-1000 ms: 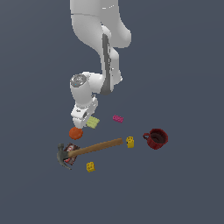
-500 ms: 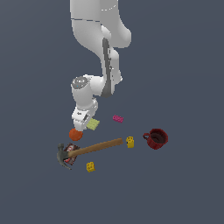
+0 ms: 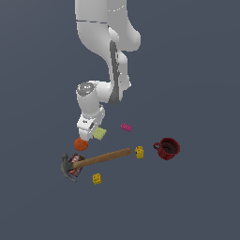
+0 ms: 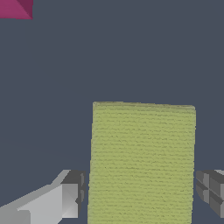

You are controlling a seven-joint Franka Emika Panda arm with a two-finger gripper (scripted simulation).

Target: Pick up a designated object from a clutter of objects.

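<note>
Gripper [image 4: 142, 197] lower than second ago, jaws open, straddling plate [image 4: 142, 162] at lower centre, not yet pinching; closing next.

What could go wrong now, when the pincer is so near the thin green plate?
1. The plate is flat and thin. The pincer stands open with a finger on each side, so the fingers may shut above its edges and slip off.
2. The orange ball lies close beside the pincer in the exterior view; a low approach might nudge it.
</note>
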